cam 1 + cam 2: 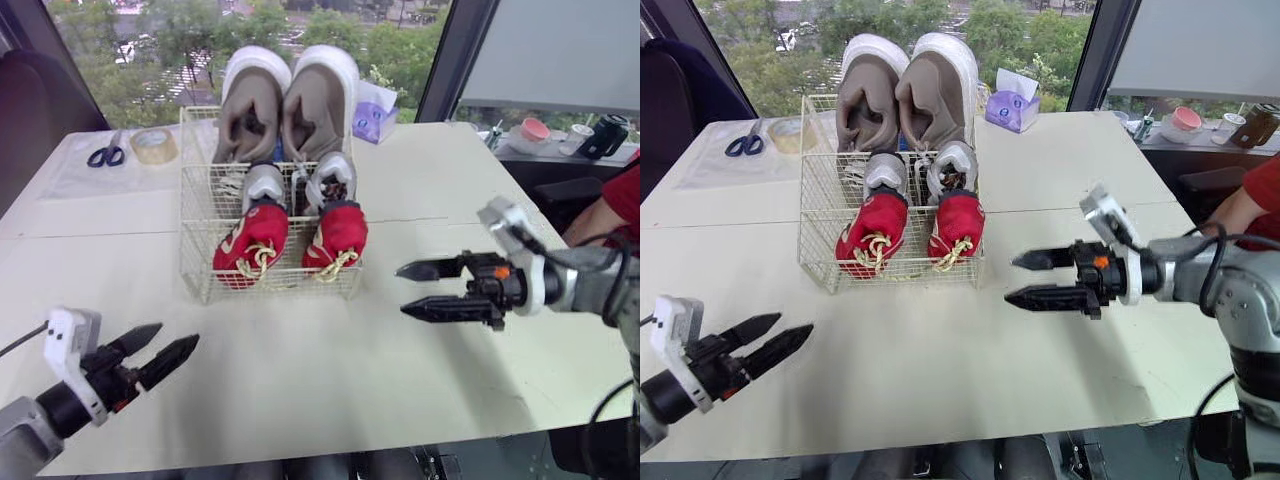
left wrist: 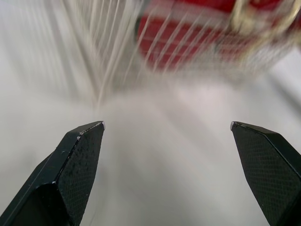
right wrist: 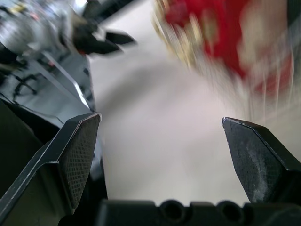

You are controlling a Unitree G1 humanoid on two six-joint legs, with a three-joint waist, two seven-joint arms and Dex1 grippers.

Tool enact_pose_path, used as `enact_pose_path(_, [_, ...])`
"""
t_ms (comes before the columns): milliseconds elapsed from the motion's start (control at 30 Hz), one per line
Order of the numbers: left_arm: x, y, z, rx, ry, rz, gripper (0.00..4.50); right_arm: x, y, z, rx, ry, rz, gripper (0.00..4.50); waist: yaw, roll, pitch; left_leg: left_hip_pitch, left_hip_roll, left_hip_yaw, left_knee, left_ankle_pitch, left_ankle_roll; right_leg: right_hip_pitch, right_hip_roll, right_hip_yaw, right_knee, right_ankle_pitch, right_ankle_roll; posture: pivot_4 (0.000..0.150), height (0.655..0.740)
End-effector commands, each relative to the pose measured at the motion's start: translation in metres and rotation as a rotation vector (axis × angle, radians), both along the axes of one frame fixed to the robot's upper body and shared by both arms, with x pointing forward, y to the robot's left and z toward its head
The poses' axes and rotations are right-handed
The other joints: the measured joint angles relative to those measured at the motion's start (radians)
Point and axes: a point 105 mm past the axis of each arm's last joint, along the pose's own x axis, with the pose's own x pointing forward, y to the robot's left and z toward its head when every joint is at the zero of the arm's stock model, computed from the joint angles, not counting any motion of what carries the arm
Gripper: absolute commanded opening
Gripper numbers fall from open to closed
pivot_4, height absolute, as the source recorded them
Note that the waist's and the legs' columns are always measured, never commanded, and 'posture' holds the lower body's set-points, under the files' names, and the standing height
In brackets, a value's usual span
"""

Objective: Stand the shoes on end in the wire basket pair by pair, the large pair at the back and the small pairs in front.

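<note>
A white wire basket [image 1: 200,200] stands mid-table. At its back a large taupe pair with white soles [image 1: 290,100] stands on end. In front of it stands a small red pair with silver-grey heels and yellow laces [image 1: 290,240]. My left gripper [image 1: 160,352] hovers open over the table's near left, empty, with the red shoes [image 2: 197,33] ahead of it. To the right of the basket my right gripper [image 1: 412,290] is open and empty, pointing left; the red shoes [image 3: 221,33] appear beyond its fingertips [image 3: 84,136].
Blue-handled scissors [image 1: 105,153] and a roll of tape [image 1: 153,146] lie at the far left of the table. A purple tissue box [image 1: 374,112] sits behind the basket. Cups [image 1: 605,135] stand on a side surface at far right, where a person's red sleeve [image 1: 625,205] shows.
</note>
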Motion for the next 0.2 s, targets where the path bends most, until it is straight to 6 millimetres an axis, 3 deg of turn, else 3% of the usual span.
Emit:
enact_pose_path(33, [-0.0016, -0.0016, 0.0058, 0.022, -0.014, -0.063, 4.44, -0.0024, -0.0001, 0.0017, -0.013, -0.051, -0.001, 4.50, 0.000, 0.000, 0.000, -0.001, 0.000, 0.000, 0.000, -0.001, 0.000, 0.000, 0.000, 0.000, 0.000, 0.000, 0.000, 0.150, 0.7400])
enact_pose_path(200, [0.0031, -0.0008, 0.0098, 0.009, -0.028, -0.080, 4.44, -0.0036, 0.0005, -0.0028, -0.013, -0.054, -0.007, 4.50, 0.000, 0.000, 0.000, -0.001, 0.001, 0.000, 0.000, -0.004, -0.001, -0.002, 0.001, 0.000, 0.000, 0.001, -0.003, 0.150, 0.7400])
